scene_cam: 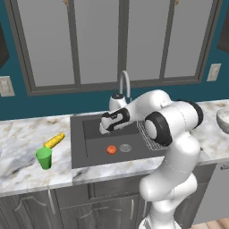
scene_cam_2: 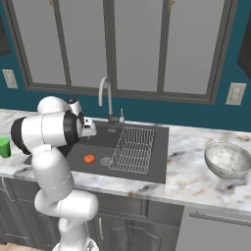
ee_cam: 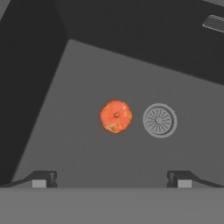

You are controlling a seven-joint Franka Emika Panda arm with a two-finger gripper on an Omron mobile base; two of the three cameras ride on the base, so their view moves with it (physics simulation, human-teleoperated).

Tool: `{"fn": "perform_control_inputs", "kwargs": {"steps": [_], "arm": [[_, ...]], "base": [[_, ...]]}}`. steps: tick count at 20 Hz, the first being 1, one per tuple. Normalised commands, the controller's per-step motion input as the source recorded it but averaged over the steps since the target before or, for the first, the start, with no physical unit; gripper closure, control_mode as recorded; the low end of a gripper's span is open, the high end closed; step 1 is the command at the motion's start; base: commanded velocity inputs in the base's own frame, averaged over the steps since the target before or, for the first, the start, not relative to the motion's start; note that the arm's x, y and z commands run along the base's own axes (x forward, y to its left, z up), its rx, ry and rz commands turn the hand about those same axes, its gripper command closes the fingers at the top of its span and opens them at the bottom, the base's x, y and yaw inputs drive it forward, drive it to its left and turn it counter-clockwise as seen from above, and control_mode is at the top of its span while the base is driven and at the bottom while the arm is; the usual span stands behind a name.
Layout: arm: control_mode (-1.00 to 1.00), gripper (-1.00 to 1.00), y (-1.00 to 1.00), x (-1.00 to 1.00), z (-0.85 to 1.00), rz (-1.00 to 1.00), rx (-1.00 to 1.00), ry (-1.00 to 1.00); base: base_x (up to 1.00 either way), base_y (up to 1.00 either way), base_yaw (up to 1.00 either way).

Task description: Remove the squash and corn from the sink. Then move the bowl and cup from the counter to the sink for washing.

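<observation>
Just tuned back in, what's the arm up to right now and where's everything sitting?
The open gripper hangs empty over the sink, looking down at the squash lying beside the drain. The corn is already out on the counter next to the cup. The bowl sits on the counter right of the sink, not yet moved.

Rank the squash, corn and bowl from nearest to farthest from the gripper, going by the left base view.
From the open gripper:
1. squash, just below it on the sink floor.
2. corn, on the counter left of the sink.
3. bowl, far right.
</observation>
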Motion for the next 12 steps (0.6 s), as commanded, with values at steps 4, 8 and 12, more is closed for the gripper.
{"fn": "perform_control_inputs", "kwargs": {"steps": [4,8,12], "arm": [[-1.00,-1.00,0.00,0.11,-0.15,0.00,0.00,0.00],[-1.00,-1.00,0.00,0.12,-0.15,0.00,0.00,0.00],[-1.00,-1.00,0.00,0.11,-0.15,0.00,0.00,0.00]], "base": [[0.00,0.00,0.00],[0.00,0.00,0.00],[0.00,0.00,0.00]]}}
